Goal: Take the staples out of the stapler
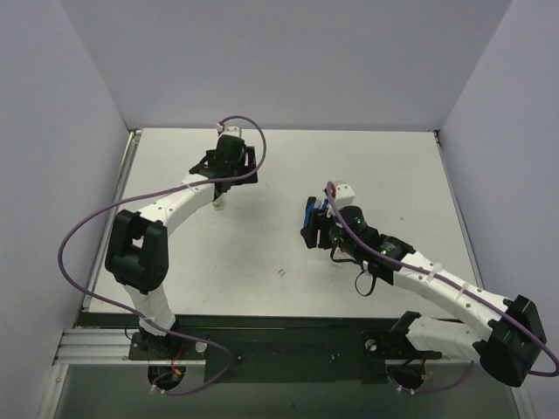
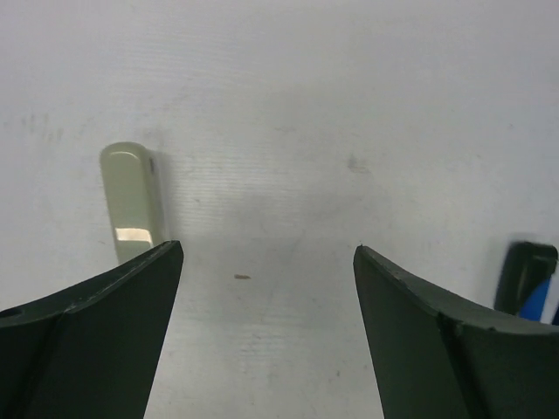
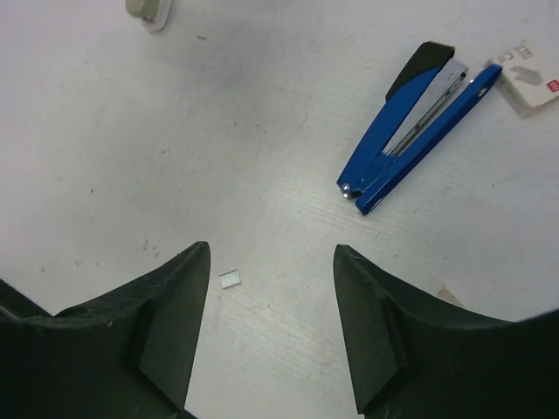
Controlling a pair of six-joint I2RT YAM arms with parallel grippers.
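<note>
1. The right gripper [image 3: 271,262] hangs over the table [image 3: 218,131], fingers apart and holding nothing.
2. The blue stapler [image 3: 432,135] lies flat on the table ahead of it, its two arms splayed in a narrow V.
3. A small strip of staples [image 3: 230,279] lies loose on the table, well apart from the stapler.
4. The left gripper [image 2: 268,253] is also spread and empty, near a cream object [image 2: 131,196].
5. A white box [image 3: 528,78] sits just beside the stapler's tip.

claw [image 3: 271,253] spread, empty; stapler [image 3: 428,140] lying splayed; staples [image 3: 230,279] beside claw
</note>
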